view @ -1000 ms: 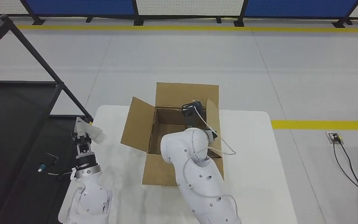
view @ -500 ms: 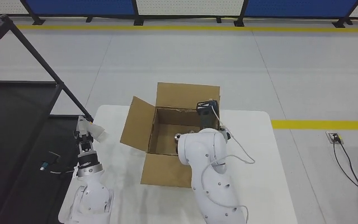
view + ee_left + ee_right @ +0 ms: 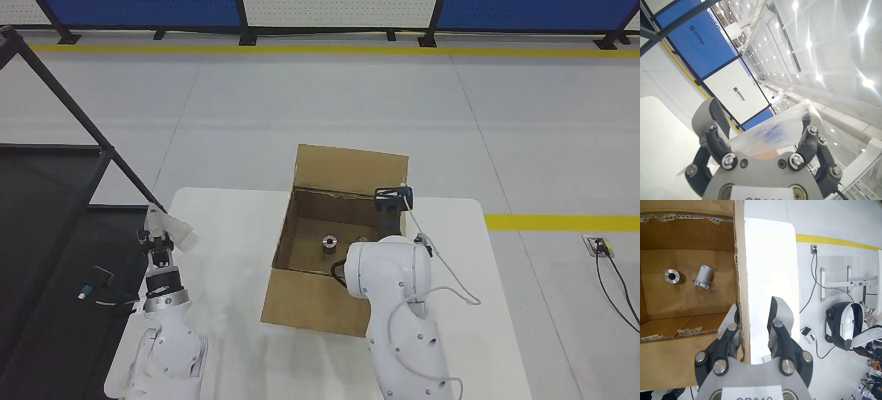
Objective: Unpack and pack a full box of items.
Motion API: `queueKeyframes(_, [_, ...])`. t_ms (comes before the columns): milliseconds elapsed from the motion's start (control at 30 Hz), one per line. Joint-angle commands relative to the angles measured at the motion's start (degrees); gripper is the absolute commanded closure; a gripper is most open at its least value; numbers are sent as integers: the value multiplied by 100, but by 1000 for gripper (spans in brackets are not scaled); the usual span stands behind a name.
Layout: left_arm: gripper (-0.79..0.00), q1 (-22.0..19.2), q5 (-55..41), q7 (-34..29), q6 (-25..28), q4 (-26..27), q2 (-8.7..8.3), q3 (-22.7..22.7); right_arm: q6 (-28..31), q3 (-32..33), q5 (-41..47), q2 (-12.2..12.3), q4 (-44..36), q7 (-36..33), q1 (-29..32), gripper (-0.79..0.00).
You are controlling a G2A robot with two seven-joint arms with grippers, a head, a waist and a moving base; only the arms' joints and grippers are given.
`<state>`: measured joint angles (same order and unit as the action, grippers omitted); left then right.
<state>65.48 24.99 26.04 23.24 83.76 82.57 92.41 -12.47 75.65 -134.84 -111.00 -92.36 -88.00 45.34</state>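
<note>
- box (image 3: 310,300) sits open on the white table (image 3: 225,270), flaps up. its floor holds two metal parts just beside each other, not touching: a short ring (image 3: 672,276) standing on end, bore up, and a flanged sleeve (image 3: 703,276) lying on its side. the rest of the floor is bare cardboard.
- right claw (image 3: 755,303) straddles the box's side wall (image 3: 740,266), one finger inside the box and one outside over the table. fingers are apart. the inner finger lies against the cardboard, and a gap shows between the wall and the outer finger, so nothing is clamped. judgement: this is a hold meant to steady or shift the box, not to reach for a part.
- left claw (image 3: 759,109) is off near the table's left edge, well apart from the box, pointing up toward the ceiling. its fingers are spread wide, with a clear plastic bag (image 3: 772,130) lying across the gap and touching one fingertip. i cannot tell whether the bag is pinched or only resting there. judgement: the bag is parked out of the way so the box area stays free.
- stage, judged: unpacking is nearly done, with two parts left inside.
- risk: the wall is thin and its edge is torn, so a pull there could bend the cardboard or tip the box.
</note>
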Motion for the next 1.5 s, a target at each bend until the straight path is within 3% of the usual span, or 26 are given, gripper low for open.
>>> queueKeyframes(0, [-785, 0, 18, 10, -21, 10, 3, -13, -13, -21, -38, 8, -57, 0, 13, -345])
queueKeyframes(367, [-785, 16, 82, 55, -64, 51, 15, -69, -156, 19, -501, 52, -506, 0, 220, -348])
queueKeyframes(600, [-785, -5, 123, 59, -86, 63, 23, -122, -274, 522, -566, 124, -382, 0, 345, -391])
queueKeyframes(733, [-785, -26, 166, 59, -100, 41, 27, -148, -282, 883, -204, 142, -36, 0, 229, -489])
queueKeyframes(867, [-785, -28, 190, 72, -125, 24, 27, -137, -382, 1247, 73, 154, 410, 0, 60, -653])
queueKeyframes(933, [-785, -15, 201, 87, -137, 33, 26, -121, -382, 1463, 71, 144, 589, 0, -24, -770])
queueKeyframes(967, [-785, -8, 211, 91, -145, 40, 26, -117, -382, 1544, 85, 134, 689, 0, -75, -785])
queueKeyframes(1467, [-785, 44, 303, 133, -280, 71, 37, -146, -420, 2196, 366, 65, 1574, 38, -509, -785])
